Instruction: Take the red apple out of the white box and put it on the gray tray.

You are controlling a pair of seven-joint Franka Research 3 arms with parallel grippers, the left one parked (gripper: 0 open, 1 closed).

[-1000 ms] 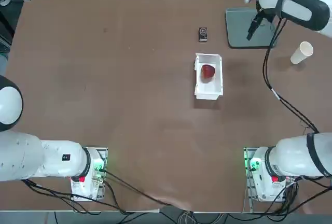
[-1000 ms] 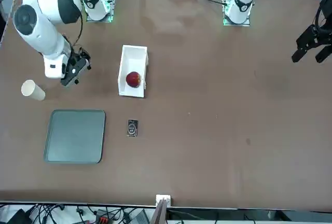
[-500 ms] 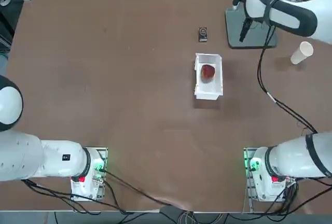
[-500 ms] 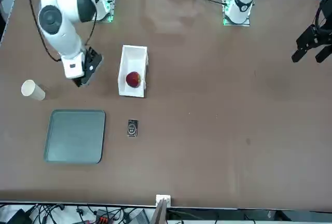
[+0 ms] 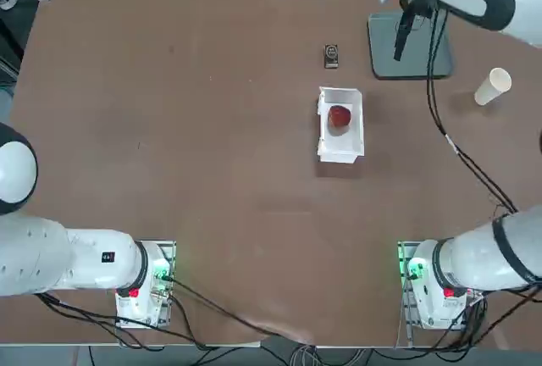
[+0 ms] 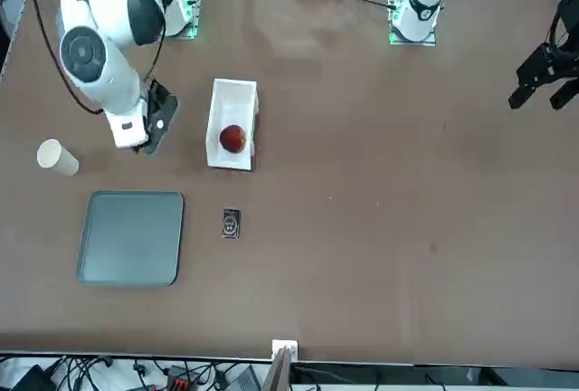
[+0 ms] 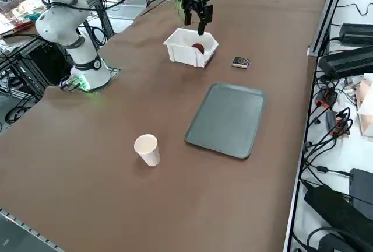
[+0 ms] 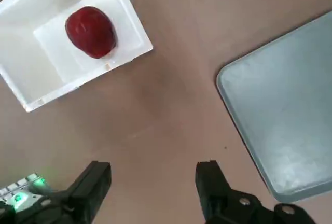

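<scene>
Right tool (image 8: 153, 180) open, empty, hovering over tabletop (image 6: 380, 183) btwn white box (image 6: 232, 124) w/ red apple (image 6: 232, 138) & gray tray (image 6: 131, 237), left of frame.

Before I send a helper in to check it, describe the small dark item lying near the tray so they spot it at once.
Start at the gray tray near the table's far edge from the robot. Between it and the white box holding the red apple lies a small black rectangular object, flat on the bare tabletop. It is the only dark small thing; the paper cup is pale and upright.
</scene>
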